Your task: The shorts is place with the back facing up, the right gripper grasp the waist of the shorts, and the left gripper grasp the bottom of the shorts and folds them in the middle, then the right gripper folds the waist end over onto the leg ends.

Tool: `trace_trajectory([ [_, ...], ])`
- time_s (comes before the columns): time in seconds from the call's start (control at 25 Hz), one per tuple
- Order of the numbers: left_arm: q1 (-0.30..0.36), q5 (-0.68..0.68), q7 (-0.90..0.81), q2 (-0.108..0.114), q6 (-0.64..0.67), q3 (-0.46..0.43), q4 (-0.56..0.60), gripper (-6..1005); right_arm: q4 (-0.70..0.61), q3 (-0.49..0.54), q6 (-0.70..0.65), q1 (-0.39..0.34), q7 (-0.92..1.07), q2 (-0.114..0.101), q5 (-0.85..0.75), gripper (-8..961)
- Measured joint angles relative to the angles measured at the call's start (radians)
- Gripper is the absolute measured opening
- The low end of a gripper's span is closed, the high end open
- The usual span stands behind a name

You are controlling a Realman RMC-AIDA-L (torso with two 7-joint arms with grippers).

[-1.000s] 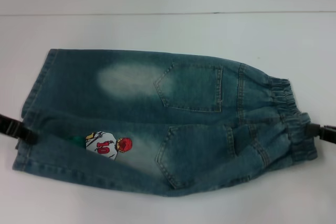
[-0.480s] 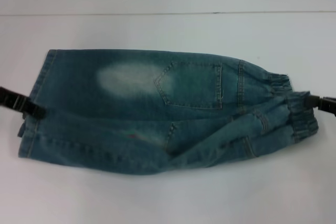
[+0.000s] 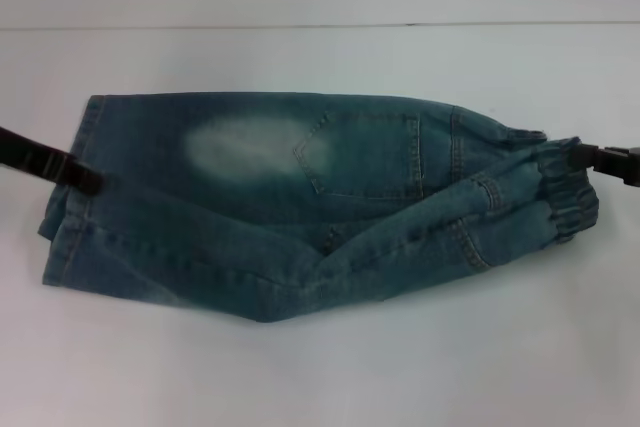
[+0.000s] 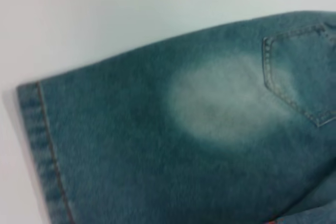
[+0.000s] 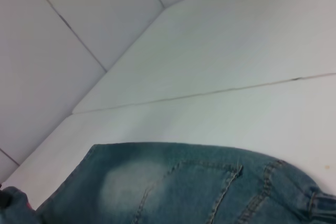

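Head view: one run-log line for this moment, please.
blue denim shorts: half-folded lengthwise | left gripper: hem end | right gripper: waistband end

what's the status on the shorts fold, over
Left gripper shut on the leg hems, right gripper shut on the waistband. Denim shorts mid lengthwise fold, near half lifted over. Nothing in the way on the white table.

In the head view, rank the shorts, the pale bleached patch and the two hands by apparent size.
1. The shorts
2. The pale bleached patch
3. The left hand and right hand: both only partly visible, too alike to rank.
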Motion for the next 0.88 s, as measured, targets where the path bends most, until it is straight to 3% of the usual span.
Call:
trace_trajectory([
  [0.44, -0.028, -0.01, -0.002, -0.011, -0.085, -0.001, -0.004, 52, -0.039, -0.008, 0.079, 0.043, 0.037, 0.005, 0.027, 35],
  [0.88, -0.05, -0.033, -0.008, -0.036, -0.189, 0.003, -0.01, 52, -0.04, -0.011, 0.199, 0.094, 0.039, 0.007, 0.028, 52],
])
